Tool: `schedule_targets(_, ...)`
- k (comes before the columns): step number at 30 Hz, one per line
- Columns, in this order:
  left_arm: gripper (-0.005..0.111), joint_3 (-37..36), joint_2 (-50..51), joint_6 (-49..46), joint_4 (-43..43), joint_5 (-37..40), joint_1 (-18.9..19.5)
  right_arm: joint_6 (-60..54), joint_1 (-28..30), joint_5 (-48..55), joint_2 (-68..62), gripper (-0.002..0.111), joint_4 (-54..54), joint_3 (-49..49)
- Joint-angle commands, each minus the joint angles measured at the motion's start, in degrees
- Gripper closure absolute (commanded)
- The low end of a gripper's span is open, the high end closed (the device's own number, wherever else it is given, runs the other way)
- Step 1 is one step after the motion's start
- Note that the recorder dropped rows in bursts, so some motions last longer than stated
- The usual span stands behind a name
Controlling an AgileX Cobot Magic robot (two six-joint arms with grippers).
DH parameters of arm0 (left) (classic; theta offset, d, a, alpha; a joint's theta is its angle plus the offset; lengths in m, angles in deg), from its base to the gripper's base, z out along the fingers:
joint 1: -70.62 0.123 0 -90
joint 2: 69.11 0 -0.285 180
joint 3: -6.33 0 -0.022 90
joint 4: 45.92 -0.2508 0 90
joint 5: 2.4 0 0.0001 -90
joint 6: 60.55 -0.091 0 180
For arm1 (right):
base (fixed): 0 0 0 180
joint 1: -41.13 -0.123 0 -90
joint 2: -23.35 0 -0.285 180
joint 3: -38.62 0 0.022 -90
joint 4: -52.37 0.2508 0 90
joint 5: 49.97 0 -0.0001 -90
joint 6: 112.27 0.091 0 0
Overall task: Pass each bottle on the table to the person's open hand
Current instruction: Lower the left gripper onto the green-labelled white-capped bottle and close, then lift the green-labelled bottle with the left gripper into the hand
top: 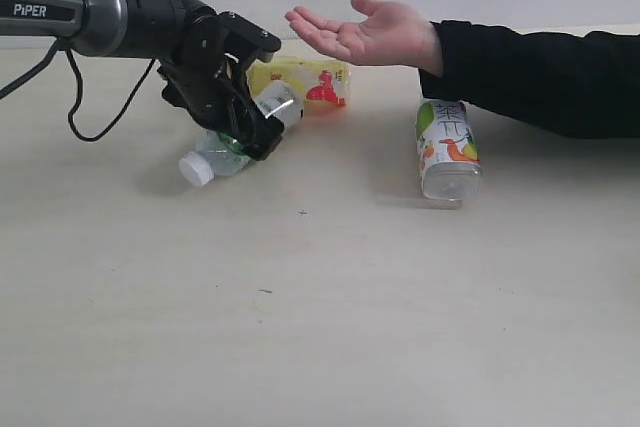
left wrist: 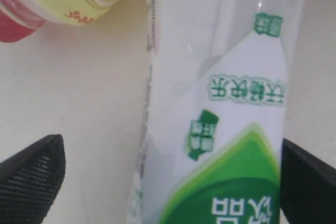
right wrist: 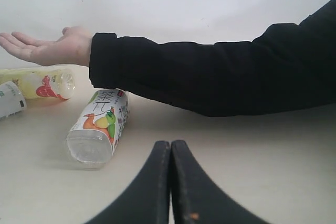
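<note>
A bottle with a white cap and green-white label [top: 215, 159] lies on the table [top: 320, 307]. My left gripper [top: 256, 135] is lowered over it, open, one finger on each side of its body [left wrist: 226, 103]; one finger stands well apart from the bottle. A yellow bottle [top: 300, 77] with a red cap [left wrist: 13, 27] lies just behind. A white bottle end [top: 281, 103] shows beside the gripper. A clear bottle with an orange-green label [top: 447, 147] lies to the right. The person's open hand [top: 360, 32] hovers palm up above the bottles. My right gripper [right wrist: 170, 148] is shut and empty, well above the table.
The person's black-sleeved forearm [top: 540, 72] stretches in from the right above the table's far side. A black cable [top: 90, 122] hangs under my left arm. Bare tabletop fills the near half of the exterior view.
</note>
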Motion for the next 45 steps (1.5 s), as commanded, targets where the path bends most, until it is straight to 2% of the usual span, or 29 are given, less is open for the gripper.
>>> schedule_targets(1, 0.002, 0.30, -0.19, 0.00, 0.69, 0.64, 0.06, -0.07, 0.24, -0.32, 0.39, 0.108, -0.21, 0.24)
schedule_targets(3, 0.003, 0.30, 0.00, 0.00, 0.69, 2.38, 0.06, -0.07, 0.24, -0.32, 0.39, 0.108, -0.21, 0.24)
schedule_targets(4, 0.011, 0.30, 0.14, -0.35, 0.69, 4.34, 0.06, -0.07, 0.24, -0.32, 0.39, 0.108, -0.21, 0.24)
schedule_targets(6, 0.032, 0.30, 0.22, -0.59, 0.69, 7.67, 0.06, -0.07, 0.24, -0.32, 0.39, 0.108, -0.21, 0.24)
schedule_targets(7, 0.052, 0.30, 0.22, -0.59, 0.69, 9.57, 0.06, -0.07, 0.24, -0.32, 0.39, 0.108, -0.21, 0.24)
schedule_targets(8, 0.063, 0.30, 0.22, -0.59, 0.78, 10.40, 0.06, -0.07, 0.24, -0.32, 0.39, 0.108, -0.21, 0.24)
schedule_targets(9, 0.087, 0.30, 0.22, -0.59, 1.49, 12.01, 0.06, -0.07, 0.24, -0.32, 0.39, 0.108, -0.21, 0.24)
schedule_targets(11, 0.106, 0.30, -0.02, -0.69, 2.49, 13.87, 0.06, -0.07, 0.24, -0.32, 0.39, 0.108, -0.21, 0.24)
schedule_targets(19, 0.107, 0.30, -6.77, -2.29, 6.22, 19.97, -1.85, -0.07, 0.24, -0.32, 0.39, 0.108, -0.21, 0.24)
schedule_targets(22, 0.107, 0.30, -10.99, -4.38, 8.54, 21.19, -4.49, -0.07, 0.24, -0.32, 0.39, 0.108, -0.21, 0.24)
schedule_targets(24, 0.107, 0.30, -15.70, -3.72, 9.66, 20.55, -7.58, -0.07, 0.24, -0.32, 0.39, 0.108, -0.21, 0.24)
schedule_targets(29, 0.107, 1.01, -21.02, 5.69, 11.09, 17.40, -12.03, -0.07, 0.24, -0.32, 0.39, 0.108, -0.21, 0.24)
schedule_targets(33, 0.107, 6.41, -21.27, 9.14, 17.51, 17.75, -12.50, -0.07, 0.24, -0.32, 0.39, 0.108, -0.21, 0.24)
schedule_targets(36, 0.107, 15.19, -18.01, 9.28, 27.39, 18.11, -10.98, -0.07, 0.24, -0.32, 0.39, 0.108, -0.21, 0.24)
schedule_targets(38, 0.107, 21.06, -14.51, 10.51, 30.90, 18.71, -10.48, -0.07, 0.24, -0.32, 0.39, 0.108, -0.21, 0.24)
schedule_targets(42, 0.107, 28.96, -7.12, 16.93, 30.80, 17.62, -10.10, -0.07, 0.24, -0.32, 0.39, 0.108, -0.21, 0.24)
schedule_targets(45, 0.107, 30.47, -3.14, 22.82, 30.68, 14.22, -8.25, -0.07, 0.24, -0.32, 0.39, 0.108, -0.21, 0.24)
